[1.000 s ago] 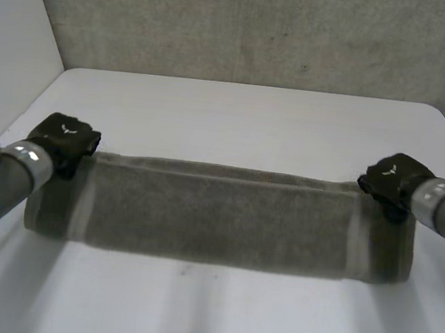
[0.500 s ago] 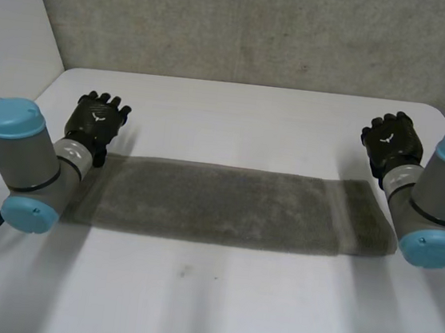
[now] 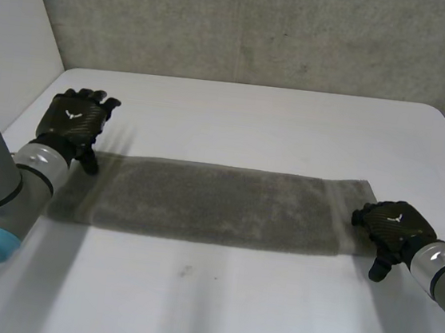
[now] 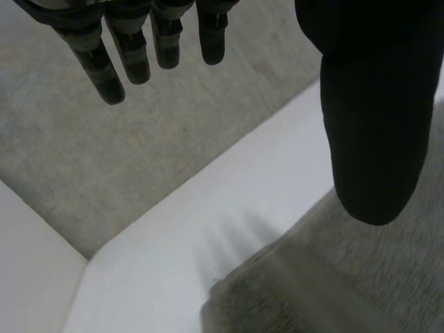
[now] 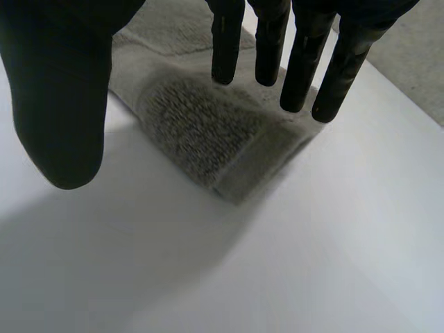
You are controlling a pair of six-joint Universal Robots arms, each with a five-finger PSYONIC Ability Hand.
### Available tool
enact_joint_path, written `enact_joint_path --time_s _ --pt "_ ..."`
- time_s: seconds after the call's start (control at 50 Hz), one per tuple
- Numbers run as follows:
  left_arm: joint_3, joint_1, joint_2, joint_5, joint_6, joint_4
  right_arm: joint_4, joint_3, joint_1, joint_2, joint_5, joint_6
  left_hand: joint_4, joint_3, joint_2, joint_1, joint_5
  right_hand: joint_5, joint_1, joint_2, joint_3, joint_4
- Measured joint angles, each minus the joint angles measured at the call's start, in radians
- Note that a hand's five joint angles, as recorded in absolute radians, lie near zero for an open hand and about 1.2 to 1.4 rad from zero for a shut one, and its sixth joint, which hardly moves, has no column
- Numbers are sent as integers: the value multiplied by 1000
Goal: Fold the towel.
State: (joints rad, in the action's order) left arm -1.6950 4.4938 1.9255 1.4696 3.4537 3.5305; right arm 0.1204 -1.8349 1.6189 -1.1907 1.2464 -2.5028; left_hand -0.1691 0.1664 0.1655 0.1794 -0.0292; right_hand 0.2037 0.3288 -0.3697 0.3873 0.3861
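Observation:
A grey towel (image 3: 218, 202) lies flat as a long folded strip across the white table (image 3: 252, 122). My left hand (image 3: 73, 121) hovers over the towel's left end at its far corner, open, with straight fingers (image 4: 132, 55) holding nothing; the towel's corner (image 4: 333, 277) lies below the thumb. My right hand (image 3: 393, 224) is at the towel's right end by the near corner. It is open too, its fingers (image 5: 305, 62) spread above the folded end of the towel (image 5: 201, 132) without gripping it.
A rough grey wall (image 3: 262, 34) stands behind the table's far edge and a white panel (image 3: 11, 46) at the left. Bare tabletop stretches in front of and behind the towel.
Both hands have let go of the towel's ends, and the towel has settled flat. The right hand then came down to the near right end; the left hand shifted slightly left.

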Motion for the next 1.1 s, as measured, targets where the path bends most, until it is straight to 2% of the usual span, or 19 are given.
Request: enact_joint_path --time_s 0.1,0.12,0.32,0.44,0.66,0.74,0.88,1.0,1.02,1.04,1.06,1.1 --pt "-3 8 -16 -1 -90 -2 78 -18 -9 28 4 9 0 0 0 0 0 103 102 -119 112 113" --pt "-4 14 -21 -1 -114 -3 102 -19 -10 39 7 11 0 0 0 0 0 177 174 -210 194 193" --pt "-17 25 -30 1 -129 -4 163 -9 -15 71 11 17 0 0 0 0 0 395 339 -447 424 424" --pt "-26 23 -31 2 -125 -4 180 -7 -35 72 10 24 0 0 0 0 0 747 611 -797 781 787" --pt "-34 22 -31 1 -124 -4 183 28 -112 78 39 94 0 0 0 0 0 769 614 -804 792 806" --pt "-35 22 -33 1 -125 -5 178 63 -213 78 116 237 0 0 0 0 0 771 614 -804 793 806" --pt "-35 23 -43 3 -125 -5 176 116 -323 67 194 398 0 0 0 0 0 774 620 -804 793 807" --pt "-36 25 -60 4 -127 -5 181 151 -274 28 203 419 0 0 0 0 0 776 620 -804 793 807" --pt "-36 25 -63 4 -128 -6 183 165 -215 7 202 409 0 0 0 0 0 776 620 -804 795 807" --pt "-36 25 -63 4 -128 -6 183 165 -215 7 202 409 0 0 0 0 0 776 620 -804 795 807" --pt "-37 25 -67 4 -128 -5 185 185 -137 -13 202 391 0 0 0 0 0 777 620 -804 800 807" --pt "-39 25 -70 5 -128 -5 187 203 -60 -26 200 370 0 0 0 0 0 778 620 -804 802 807"
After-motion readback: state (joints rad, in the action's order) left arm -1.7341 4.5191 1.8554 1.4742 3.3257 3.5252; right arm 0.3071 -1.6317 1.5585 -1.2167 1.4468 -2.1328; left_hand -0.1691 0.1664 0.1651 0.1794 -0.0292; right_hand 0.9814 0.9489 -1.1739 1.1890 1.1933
